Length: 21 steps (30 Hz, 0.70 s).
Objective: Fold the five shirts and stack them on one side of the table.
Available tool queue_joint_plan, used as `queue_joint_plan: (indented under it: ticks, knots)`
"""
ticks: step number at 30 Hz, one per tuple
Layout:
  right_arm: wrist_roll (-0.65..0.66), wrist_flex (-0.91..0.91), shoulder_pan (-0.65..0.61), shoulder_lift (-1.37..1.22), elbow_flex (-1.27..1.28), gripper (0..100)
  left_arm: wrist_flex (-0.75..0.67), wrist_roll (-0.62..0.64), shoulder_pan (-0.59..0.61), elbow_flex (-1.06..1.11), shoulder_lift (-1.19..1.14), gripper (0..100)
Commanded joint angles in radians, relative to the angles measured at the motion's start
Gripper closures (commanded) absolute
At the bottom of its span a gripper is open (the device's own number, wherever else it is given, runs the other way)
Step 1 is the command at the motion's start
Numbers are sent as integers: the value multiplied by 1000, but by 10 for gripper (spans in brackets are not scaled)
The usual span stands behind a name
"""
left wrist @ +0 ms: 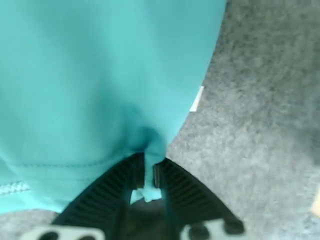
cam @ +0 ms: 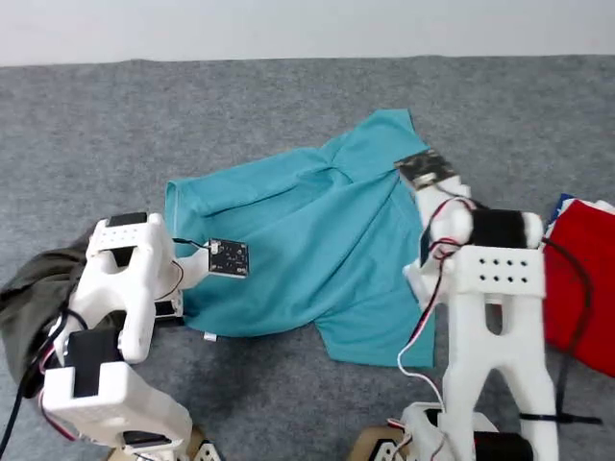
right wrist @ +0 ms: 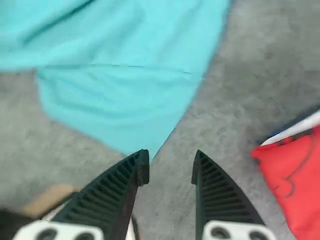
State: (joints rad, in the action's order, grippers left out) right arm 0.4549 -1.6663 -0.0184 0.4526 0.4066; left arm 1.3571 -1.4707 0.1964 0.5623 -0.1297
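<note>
At the left edge of the high view a dark olive shirt point(cam: 21, 303) lies crumpled on the grey tabletop point(cam: 288, 106), partly under the left arm point(cam: 120, 288). That arm stands at the lower left of the frame and leans toward the left edge of the teal shirt point(cam: 307, 245). The left wrist view shows the left claw point(left wrist: 148, 162) pinched down on that shirt's hem, with a fold of teal cloth caught between the two dark fingers point(left wrist: 112, 187). A small white tag point(left wrist: 196, 98) sticks out from the hem onto the tabletop just beside the grip.

The teal shirt is spread across the centre of the tabletop, wrinkled, with one sleeve pointing toward the upper right of the frame.

The right arm point(cam: 490, 288) stands at the lower right, over the shirt's right edge. The right claw point(right wrist: 171, 155) is parted with a moderate gap and holds nothing; it hangs above bare tabletop, just at a corner of the teal cloth.

At the right edge lies a red shirt point(cam: 588, 288), with a bit of blue and white cloth point(cam: 563, 204) showing at its upper edge.
</note>
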Motion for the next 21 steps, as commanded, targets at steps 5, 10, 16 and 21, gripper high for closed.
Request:
queue_joint_plan:
  ticks: [5,10,16,21]
  knots:
    - [28,-127,-24,38,-34,847,195,130,-11,-223,15,996]
    - [18,-93,-50,30,101,844,196,298,-12,-343,15,996]
    - [-98,110,-65,28,299,711,190,450,-61,-366,12,996]
    - [-114,294,-101,5,408,708,153,516,-84,-367,14,996]
